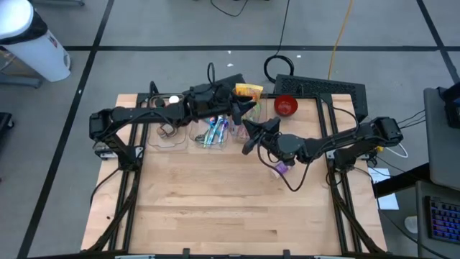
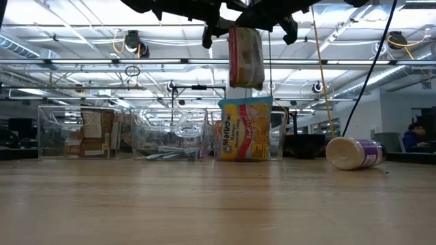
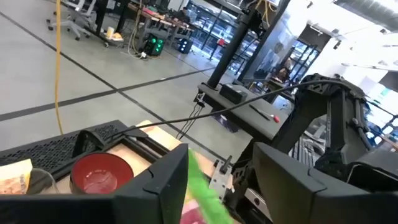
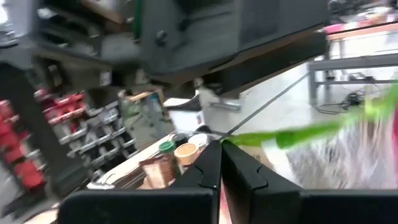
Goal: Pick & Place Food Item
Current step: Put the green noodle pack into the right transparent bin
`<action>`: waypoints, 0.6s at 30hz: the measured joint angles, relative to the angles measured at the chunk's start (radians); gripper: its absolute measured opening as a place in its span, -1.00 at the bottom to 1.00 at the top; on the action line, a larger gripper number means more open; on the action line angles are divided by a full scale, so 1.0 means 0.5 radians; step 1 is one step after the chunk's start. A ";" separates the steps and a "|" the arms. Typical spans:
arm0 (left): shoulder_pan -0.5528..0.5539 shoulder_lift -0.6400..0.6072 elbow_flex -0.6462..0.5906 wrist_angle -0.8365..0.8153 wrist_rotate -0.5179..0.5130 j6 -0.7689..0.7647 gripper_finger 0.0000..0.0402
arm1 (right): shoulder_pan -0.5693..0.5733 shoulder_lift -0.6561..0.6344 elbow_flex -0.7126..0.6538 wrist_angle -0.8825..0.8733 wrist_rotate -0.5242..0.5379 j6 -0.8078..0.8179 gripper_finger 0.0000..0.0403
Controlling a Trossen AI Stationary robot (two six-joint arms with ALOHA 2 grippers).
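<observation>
A food packet (image 2: 246,58), pale with red print and a green top edge, hangs high above the table's far middle. My right gripper (image 4: 221,165) is shut on that edge and reaches in level from the right (image 1: 251,134). My left gripper (image 3: 224,186) is open and comes in level from the left (image 1: 248,113). Its fingers stand on either side of the same green edge (image 3: 204,186). A yellow noodle packet (image 2: 244,129) stands upright in a clear bin under the hanging packet. My right gripper pinches the packet's green top edge (image 4: 252,138) between its two shut fingers. The fingers lie level. The packet hangs below them, upright and clear of the table. I cannot tell whether my left gripper touches the green edge that runs close by one of its fingers (image 3: 174,180).
A row of clear bins (image 2: 75,133) stands along the table's far side, holding packets and toothbrushes (image 1: 215,132). A red bowl (image 1: 286,106) sits at the far right. A white bottle with a purple label (image 2: 354,153) lies on its side right of the bins. The wooden table's near half (image 1: 230,208) is bare.
</observation>
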 joint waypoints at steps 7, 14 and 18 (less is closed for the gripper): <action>0.117 -0.016 0.000 0.001 0.460 0.078 0.01 | -0.002 -0.150 -0.001 -0.318 -0.335 0.034 -1.00; 0.259 -0.017 0.001 0.074 1.035 -0.068 0.01 | -0.074 -0.376 0.001 -0.675 -0.967 0.089 -1.00; 0.287 -0.017 0.002 0.074 1.276 -0.128 0.01 | -0.151 -0.460 -0.002 -0.778 -1.302 0.151 -1.00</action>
